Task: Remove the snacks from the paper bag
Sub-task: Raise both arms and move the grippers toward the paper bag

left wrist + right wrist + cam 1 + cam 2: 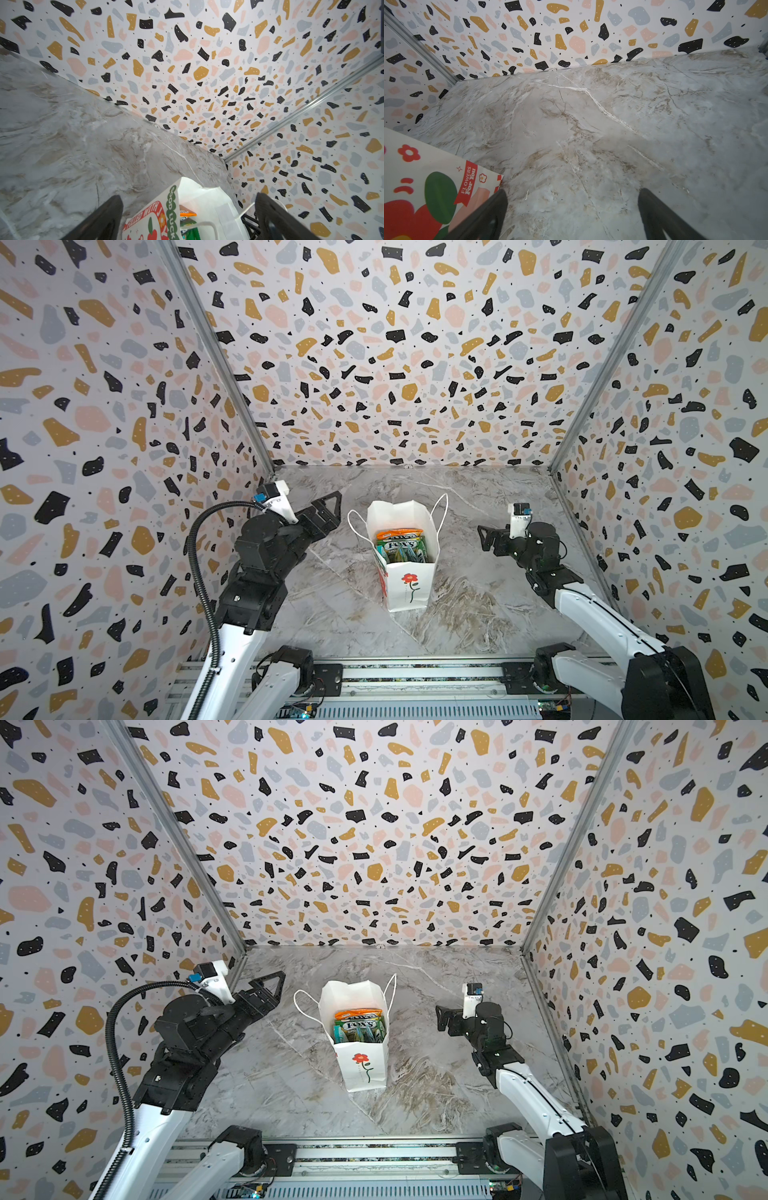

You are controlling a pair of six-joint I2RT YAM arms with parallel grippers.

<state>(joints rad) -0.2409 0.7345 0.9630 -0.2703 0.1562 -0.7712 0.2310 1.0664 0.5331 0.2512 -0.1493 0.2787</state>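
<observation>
enclosed on three sides by white terrazzo-print walls (415,344) speckled black, ochre, pink and grey. underneath, a grey-beige marble-look tabletop (478,614), with a silver aluminium rail (415,674) along the near edge. mounted on that rail, two black-and-white robot arms: left arm (249,572) raised high, right arm (582,601) lower.

standing upright near mid-table between them, a tall white paper bag (409,593), mouth open upward, touched by neither arm.

left gripper (332,512) near the bag's upper left rim, pointed toward it, jaws spread wide, holding nothing; from the left wrist, black fingers (99,220) framing the bag's printed side and open mouth. right gripper (484,538) clearly apart from the bag on its right, also aimed at it, jaws fully parted and empty; from the right wrist, bare marble between the two fingers, with the bag's flower-printed side close by one of them.

inside the bag, flat glossy "fox's" snacks (401,549), upright and bunched together: an orange packet (399,534) at the back, a green-yellow packet (404,546) in front of it, teal edges alongside.

thin white cord handles (353,526) looping out at either side of the mouth. small red flower drawing (410,578) on the bag's front face.
</observation>
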